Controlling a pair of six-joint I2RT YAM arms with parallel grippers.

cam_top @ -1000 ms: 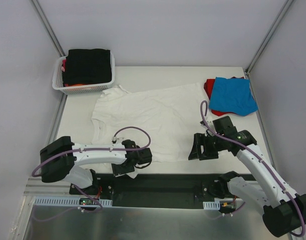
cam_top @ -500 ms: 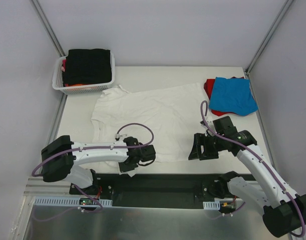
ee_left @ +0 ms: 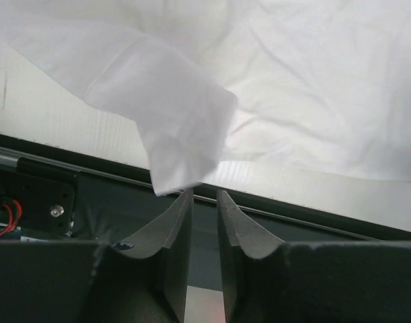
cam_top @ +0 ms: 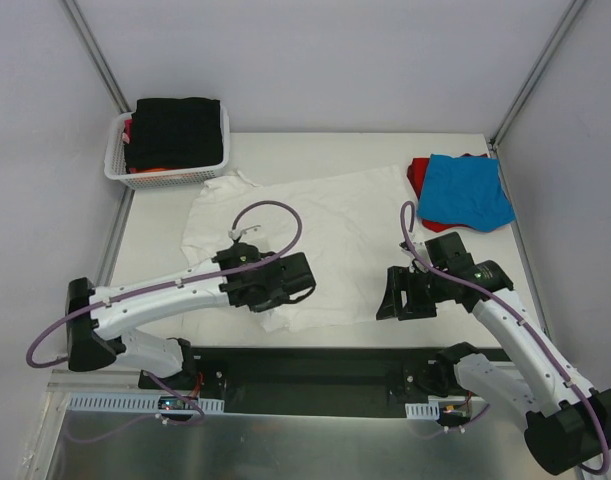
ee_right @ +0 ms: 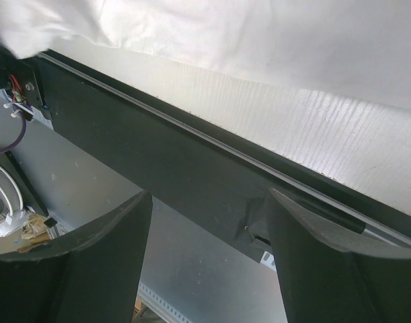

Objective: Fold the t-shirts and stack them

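A large white t-shirt (cam_top: 305, 225) lies spread across the table, and its near-left corner (ee_left: 171, 128) is bunched up and raised. My left gripper (cam_top: 285, 292) hovers over that corner. In the left wrist view the left gripper (ee_left: 204, 194) has its jaws a narrow gap apart with nothing between them; the cloth's tip only brushes one fingertip (ee_left: 186, 199). My right gripper (cam_top: 397, 295) waits by the shirt's near-right hem. The right wrist view shows that gripper (ee_right: 210, 195) wide open and empty. A blue t-shirt (cam_top: 468, 190) lies folded on a red one (cam_top: 419, 174) at the far right.
A white lattice basket (cam_top: 117, 163) at the far left corner holds a black t-shirt (cam_top: 175, 130) over orange cloth (cam_top: 147, 170). The dark near rail (cam_top: 335, 365) runs along the table's front edge. Grey walls close in both sides.
The left arm has risen and swung inward from the near edge, dragging the white shirt's near-left corner with it. Its jaws closed, then parted slightly. The right arm has stayed still.
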